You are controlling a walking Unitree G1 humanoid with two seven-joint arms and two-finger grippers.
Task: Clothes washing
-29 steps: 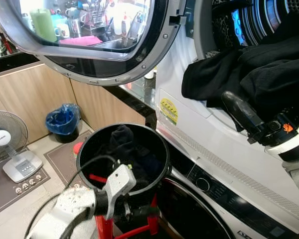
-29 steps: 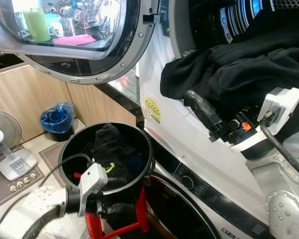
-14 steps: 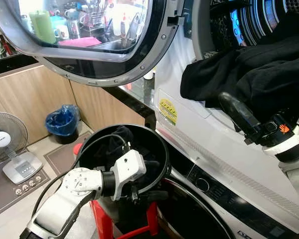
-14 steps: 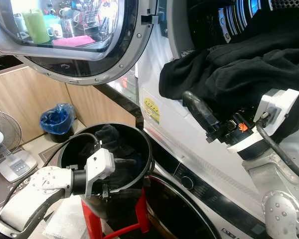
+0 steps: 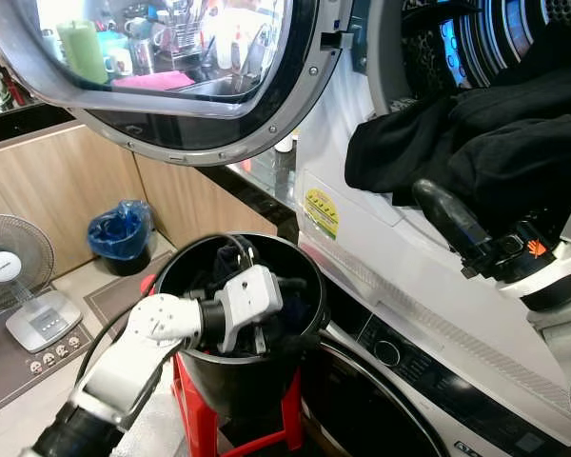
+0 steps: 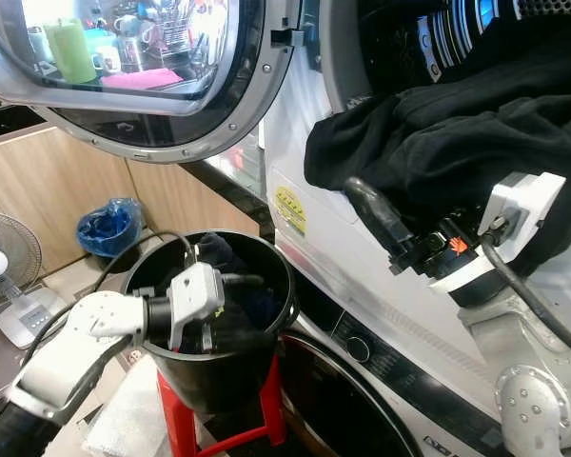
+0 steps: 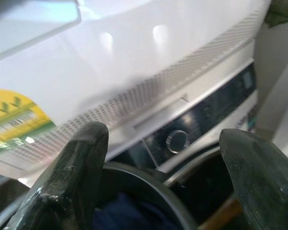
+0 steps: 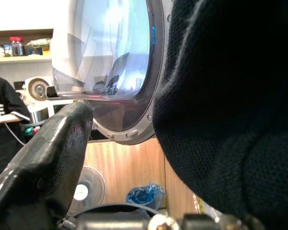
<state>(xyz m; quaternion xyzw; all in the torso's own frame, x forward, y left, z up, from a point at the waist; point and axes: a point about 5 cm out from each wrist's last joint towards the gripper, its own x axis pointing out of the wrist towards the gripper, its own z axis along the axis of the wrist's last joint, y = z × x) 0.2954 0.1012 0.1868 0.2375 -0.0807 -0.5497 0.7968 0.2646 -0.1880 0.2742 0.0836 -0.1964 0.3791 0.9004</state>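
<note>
Now we see the washing machine (image 5: 362, 238) with its round door (image 5: 171, 86) swung wide open; a heap of black clothes (image 5: 476, 143) spills over the lower rim of the drum opening. Our right gripper (image 5: 447, 214) sits at that rim, one black finger lying against the underside of the heap; we cannot tell how far its fingers are parted, or whether they pinch any cloth. Our left gripper (image 6: 230, 295) reaches over the near rim of the black bucket (image 6: 209, 376), which stands on a red stool (image 5: 195, 419) just beside the machine's front; its fingers (image 7: 77, 167) stand well apart and hold nothing, above dark laundry (image 5: 230, 259) inside the bucket.
</note>
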